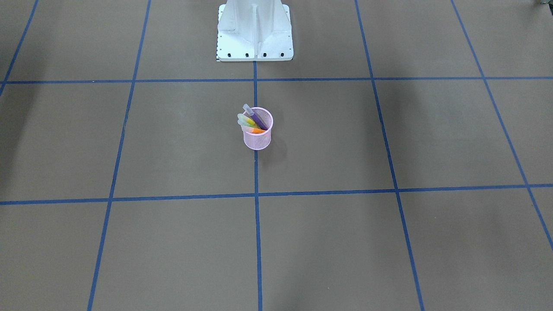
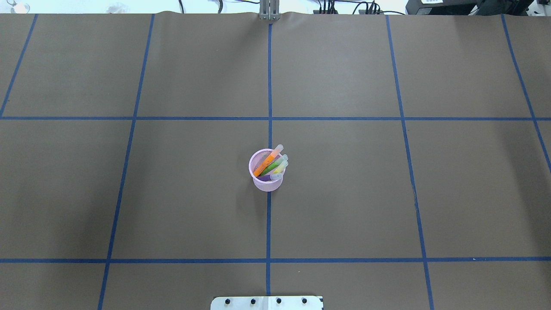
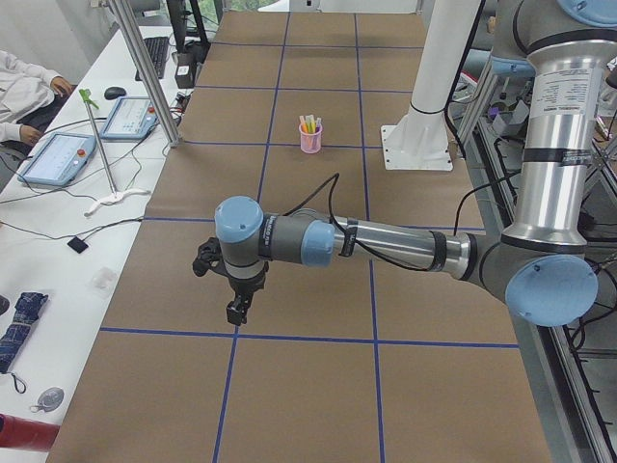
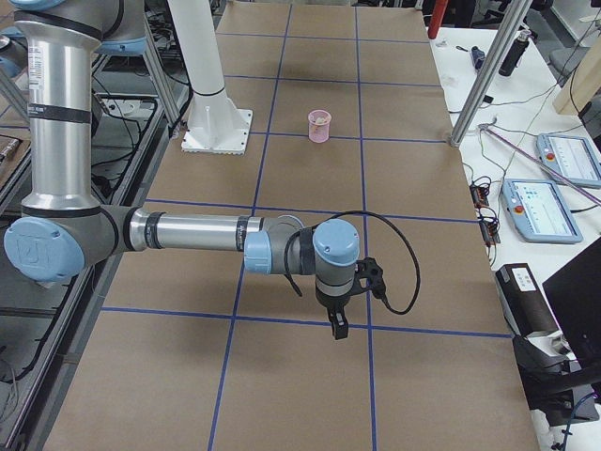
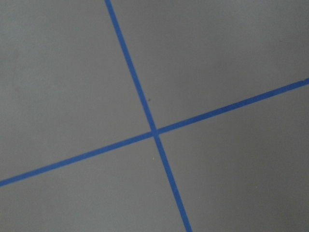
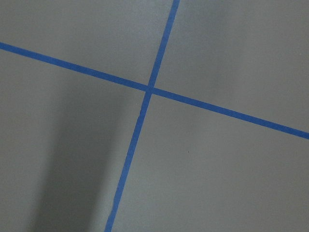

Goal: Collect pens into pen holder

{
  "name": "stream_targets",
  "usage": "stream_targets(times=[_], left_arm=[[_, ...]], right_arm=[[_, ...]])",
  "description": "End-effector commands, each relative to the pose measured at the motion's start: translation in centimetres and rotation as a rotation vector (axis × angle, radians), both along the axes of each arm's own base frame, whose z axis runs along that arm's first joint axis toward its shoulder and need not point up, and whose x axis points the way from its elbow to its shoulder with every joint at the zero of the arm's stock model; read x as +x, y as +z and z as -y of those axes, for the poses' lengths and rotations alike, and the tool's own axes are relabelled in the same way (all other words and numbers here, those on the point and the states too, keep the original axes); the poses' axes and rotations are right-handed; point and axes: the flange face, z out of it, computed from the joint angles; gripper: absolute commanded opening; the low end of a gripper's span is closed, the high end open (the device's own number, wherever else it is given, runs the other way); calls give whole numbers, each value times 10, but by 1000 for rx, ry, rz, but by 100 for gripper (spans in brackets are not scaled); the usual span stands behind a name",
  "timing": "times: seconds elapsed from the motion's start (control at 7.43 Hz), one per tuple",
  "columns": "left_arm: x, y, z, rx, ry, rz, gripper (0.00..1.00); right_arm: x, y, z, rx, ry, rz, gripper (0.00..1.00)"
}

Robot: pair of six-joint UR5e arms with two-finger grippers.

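Overhead exterior: four pens (image 2: 271, 163) lean in holder (image 2: 267, 184), centre frame; left claw (image 3: 236, 311), right claw (image 4: 337, 324) well apart from it, opening cannot be told.

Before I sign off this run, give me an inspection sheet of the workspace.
Surface: brown paper table with a blue tape grid.
Job's things: pink pen holder upright at centre; four pens (purple, orange, green, yellow) lean inside it.
Clutter: nothing seen.
Hands: left hand and right hand hover over grid crossings, far from the holder; open or shut cannot be told.
Cables: black cable loops at the right wrist.
Surroundings: teach pendants on a side bench.
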Motion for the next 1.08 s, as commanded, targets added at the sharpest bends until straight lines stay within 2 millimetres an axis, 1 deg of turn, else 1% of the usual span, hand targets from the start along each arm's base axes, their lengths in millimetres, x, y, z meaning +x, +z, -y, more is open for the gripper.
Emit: stream_targets(times=[0.0,0.13,0.27,0.4,0.54,0.67,0.81,0.94], left_arm=[[-9,32,-33,-117,-26,-4,100],[-21,24,-36,-106,-52,-8,100],[-24,18,-52,-100,-63,-11,100],[-23,20,-58,-107,-64,-15,100],[-24,20,-59,-128,-91,-16,100],[-24,12,-57,-122,-105,-17,100],[-24,10,-58,-121,-105,-20,100],[-22,25,-59,-144,-101,-18,100]], right_arm=[[0,-1,4,1,5,3,100],[0,-5,6,8,5,4,100],[0,-8,7,14,5,4,100],[0,-11,7,21,5,4,100],[0,-10,7,19,5,4,100],[0,-12,9,24,5,4,100],[0,-13,9,25,4,4,100],[0,-10,7,21,2,2,100]])
